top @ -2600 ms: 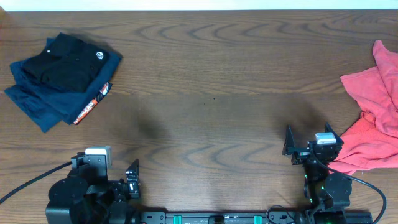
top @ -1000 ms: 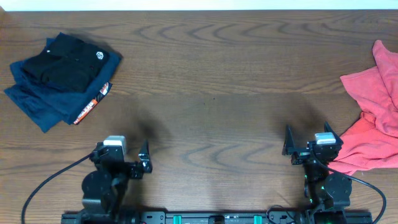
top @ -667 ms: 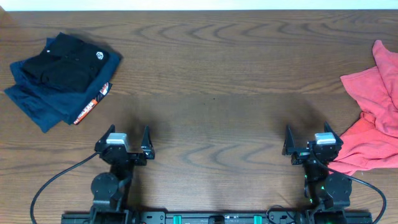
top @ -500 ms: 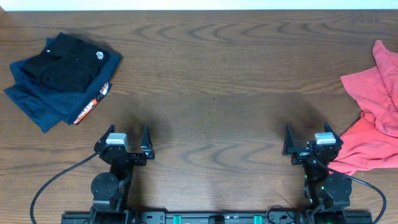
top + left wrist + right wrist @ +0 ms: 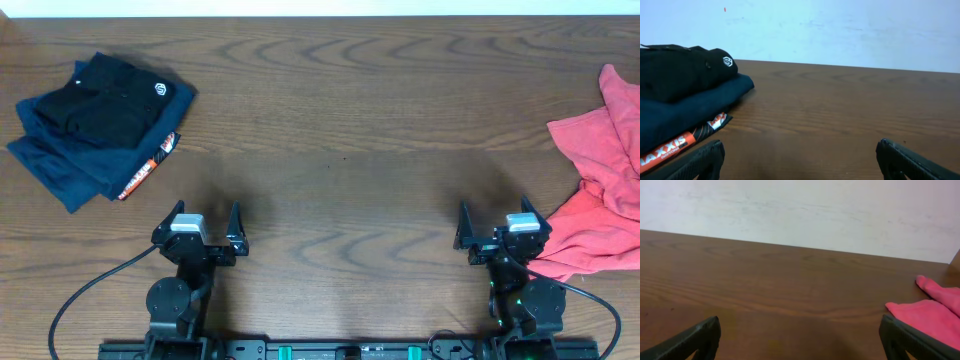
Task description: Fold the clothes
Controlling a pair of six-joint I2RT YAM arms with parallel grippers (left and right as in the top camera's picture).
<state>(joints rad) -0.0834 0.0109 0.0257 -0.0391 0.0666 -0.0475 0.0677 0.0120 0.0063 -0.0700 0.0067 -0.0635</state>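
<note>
A folded black T-shirt [image 5: 110, 105] with a small white logo lies on top of a folded navy garment [image 5: 65, 170] at the far left; both also show in the left wrist view, the black T-shirt [image 5: 680, 75] above the navy garment [image 5: 685, 112]. A crumpled pinkish-red garment [image 5: 600, 195] lies at the right edge and shows in the right wrist view [image 5: 930, 315]. My left gripper [image 5: 197, 222] is open and empty near the front edge. My right gripper [image 5: 495, 222] is open and empty, just left of the red garment.
The brown wooden table [image 5: 340, 120] spreads between the two piles. A pale wall [image 5: 840, 30] stands behind the far edge. Black cables curve from both grippers back to the front edge.
My left arm came down from the front left corner and now points forward, jaws open. It has been still for the last half second. The right arm has not moved.
</note>
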